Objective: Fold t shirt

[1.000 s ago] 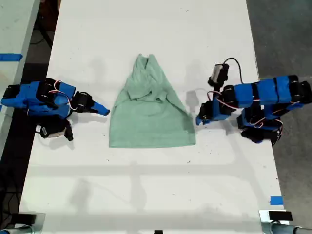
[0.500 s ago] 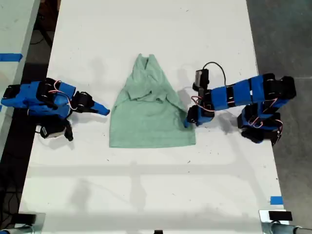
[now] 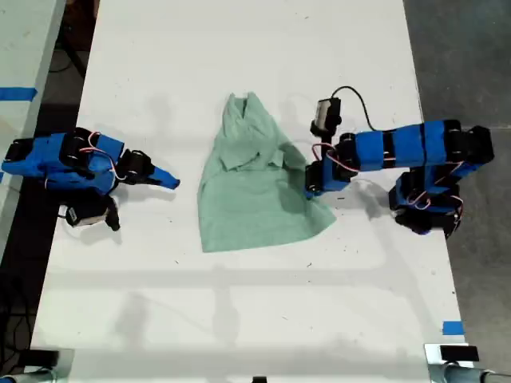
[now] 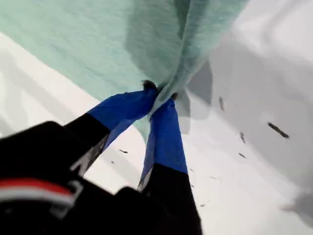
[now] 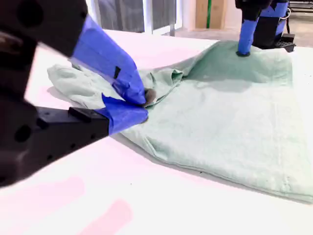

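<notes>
Overhead, a pale mint-green t shirt [image 3: 255, 187] lies near the centre of a white tabletop [image 3: 239, 319], collar toward twelve o'clock, hem toward six. At the shirt's three o'clock edge, my first gripper [image 3: 310, 190] has its blue jaws pinched shut on a bunched fold of cloth, which looks lifted off the surface in the first wrist view. My second gripper [image 3: 170, 183] rests at nine o'clock, just short of the shirt; its jaws look closed or nearly so, holding nothing. To fold cleanly, I judge the pinched edge should travel low and straight toward nine o'clock, without dragging the whole garment, then release once the edges meet.
</notes>
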